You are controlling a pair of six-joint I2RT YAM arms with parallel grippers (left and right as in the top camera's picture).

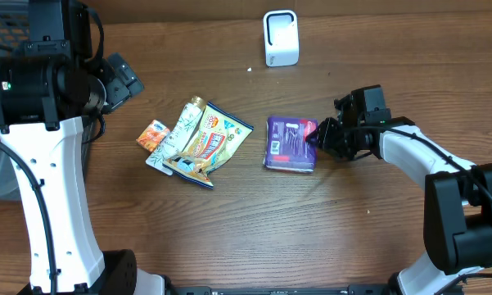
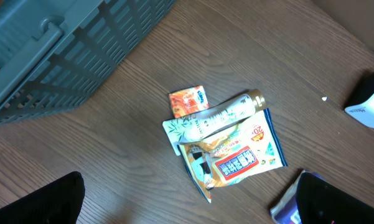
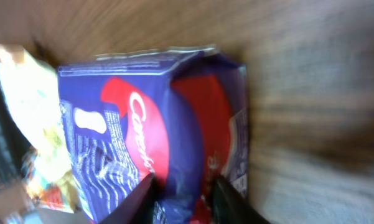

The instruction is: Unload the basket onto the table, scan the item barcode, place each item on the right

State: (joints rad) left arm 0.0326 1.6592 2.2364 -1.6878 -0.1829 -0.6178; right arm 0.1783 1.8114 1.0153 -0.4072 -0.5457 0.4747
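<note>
- Nearest the overhead camera, the left arm rises tall at the left side of the table [image 1: 254,229]. The left gripper [image 1: 121,82] hangs above the wood with its fingers spread wide and nothing between them.
- At the far left edge stands a grey-blue slatted basket [image 2: 50,56].
- Left of centre lies a small pile: an orange sachet [image 1: 153,135], a pale tube [image 1: 182,127] laid slanting beside it, and a colourful snack bag [image 1: 217,141] partly over the tube.
- Near the far edge, about mid-table, a white device [image 1: 281,38] stands upright, well apart from everything else.
- Just right of centre a purple packet [image 1: 291,143] with a red panel lies flat on the wood, near the snack bag but not touching it.
- The right gripper [image 1: 318,138] meets the packet at its right-hand edge. In the right wrist view its fingers [image 3: 227,198] sit one on each side of that end, the wrapper filling the gap, so they pinch the packet.
</note>
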